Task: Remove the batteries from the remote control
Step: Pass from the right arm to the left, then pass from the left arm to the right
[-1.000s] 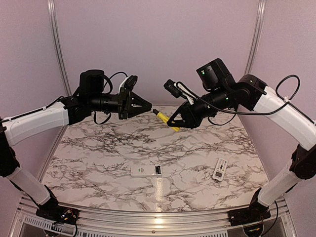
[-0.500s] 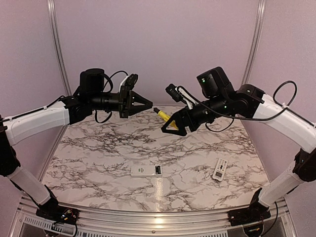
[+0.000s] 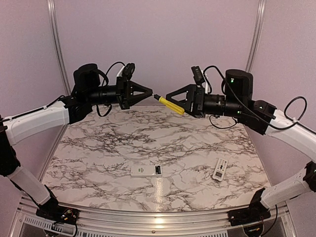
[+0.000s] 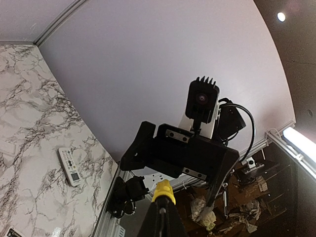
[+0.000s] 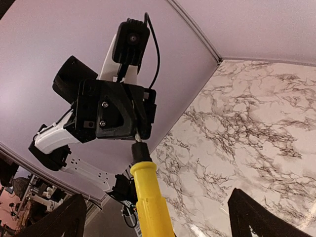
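White flat remote control (image 3: pixel 147 171), near the front edge of the marble-patterned table (image 3: pixel 94 148), shows a dark recess (image 3: pixel 158 170) at its right end; I judge the batteries sit there, too small to tell. A second white buttoned remote (image 3: pixel 220 169) lies well right of it. Farther back, aloft, my left claw (image 3: pixel 150 94) is clenched on the shaft of the yellow-handled screwdriver (image 5: pixel 148 190); my right claw (image 3: pixel 174 101) stands released around its handle. I judge this a tool hand-over: next, right should close on the handle and left let go of the shaft

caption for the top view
left gripper pinches the metal tip of the yellow-handled screwdriver; open right gripper flanks its handle
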Action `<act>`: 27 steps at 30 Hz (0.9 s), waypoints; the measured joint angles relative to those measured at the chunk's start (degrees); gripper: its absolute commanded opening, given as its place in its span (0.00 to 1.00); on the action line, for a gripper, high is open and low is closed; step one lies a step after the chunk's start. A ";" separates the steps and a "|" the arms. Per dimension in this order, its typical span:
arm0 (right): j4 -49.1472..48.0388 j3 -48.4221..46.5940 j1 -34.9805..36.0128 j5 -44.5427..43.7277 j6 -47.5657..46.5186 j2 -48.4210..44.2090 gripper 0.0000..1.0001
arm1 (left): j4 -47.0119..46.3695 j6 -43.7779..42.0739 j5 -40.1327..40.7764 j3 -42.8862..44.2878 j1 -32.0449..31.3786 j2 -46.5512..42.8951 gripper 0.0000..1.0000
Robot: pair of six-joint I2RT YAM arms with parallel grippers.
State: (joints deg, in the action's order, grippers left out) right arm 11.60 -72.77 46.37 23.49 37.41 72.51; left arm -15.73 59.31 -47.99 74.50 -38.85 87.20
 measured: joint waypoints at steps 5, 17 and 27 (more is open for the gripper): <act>-10.86 4.28 -0.81 -0.72 10.88 -1.46 0.97 | -5.53 2.56 0.07 0.70 0.28 0.02 0.00; -26.82 8.09 -0.92 -3.48 26.67 -1.46 0.94 | -11.06 3.61 2.69 5.18 0.44 1.33 0.00; -32.89 8.15 -0.92 -3.72 31.47 -1.38 0.81 | -12.70 3.19 6.14 5.16 0.44 1.64 0.00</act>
State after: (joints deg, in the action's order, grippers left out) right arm -21.30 -64.62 45.45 19.77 68.88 71.13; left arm -28.42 62.50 -41.85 79.66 -38.41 88.84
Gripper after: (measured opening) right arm 0.850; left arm 0.042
